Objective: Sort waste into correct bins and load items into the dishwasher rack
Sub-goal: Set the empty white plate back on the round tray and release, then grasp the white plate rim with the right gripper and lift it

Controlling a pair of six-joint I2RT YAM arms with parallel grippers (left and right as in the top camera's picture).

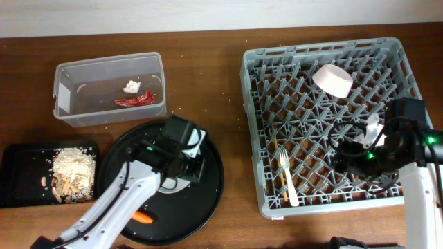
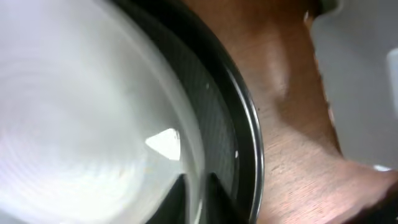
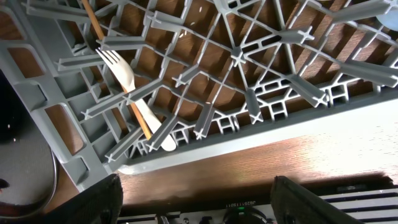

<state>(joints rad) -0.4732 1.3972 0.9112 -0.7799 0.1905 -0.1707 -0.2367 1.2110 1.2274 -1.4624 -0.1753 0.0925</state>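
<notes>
The white plate is held above the large round black tray; it fills the left wrist view. My left gripper is shut on the plate's rim. An orange carrot lies on the round tray. The clear tub holds the red wrapper and the white tissue. The shallow black tray holds rice and shredded food. The grey rack holds a white bowl, a white fork and chopsticks. My right gripper is open and empty above the rack's front part.
Something small and white in the rack is partly hidden by the right arm. A pale blue edge shows at the top right of the right wrist view. Crumbs are scattered on the wooden table.
</notes>
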